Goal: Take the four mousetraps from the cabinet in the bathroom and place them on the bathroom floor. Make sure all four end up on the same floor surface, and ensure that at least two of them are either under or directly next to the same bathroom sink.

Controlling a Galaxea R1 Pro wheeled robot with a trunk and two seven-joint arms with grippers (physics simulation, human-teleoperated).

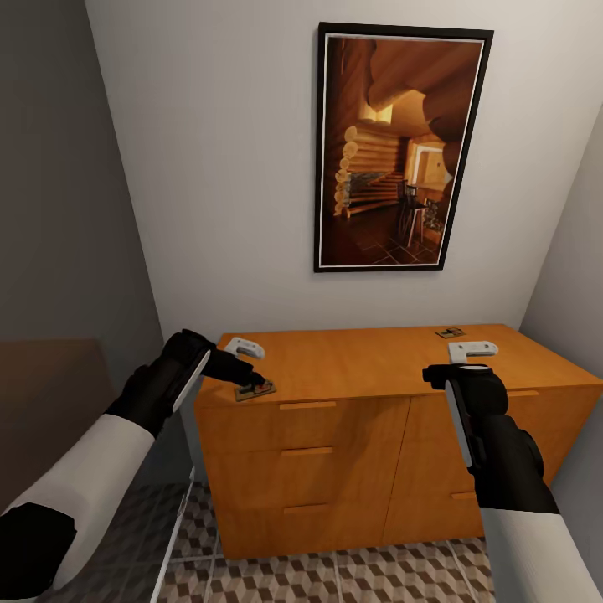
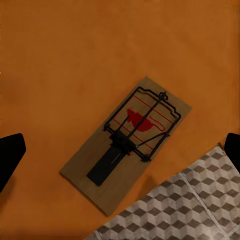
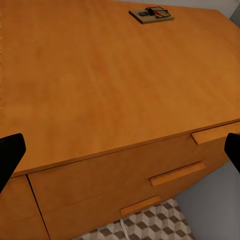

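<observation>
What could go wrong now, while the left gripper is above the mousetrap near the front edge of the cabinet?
1. The near mousetrap lies at the cabinet's front edge, one corner about at the rim. A clumsy closing of the open left gripper might push it off onto the bathroom floor.
2. The trap is flat, so the fingers may slide over it instead of gripping.
3. The far mousetrap sits near the back, beyond the open right gripper, so reaching it may be awkward.

Both black left-gripper fingertips [image 2: 10, 157] are cut by the picture's sides, the flat brown wooden mousetrap [image 2: 127, 142] lying between them. The far small mousetrap [image 1: 450, 332] is too tiny for detail.
</observation>
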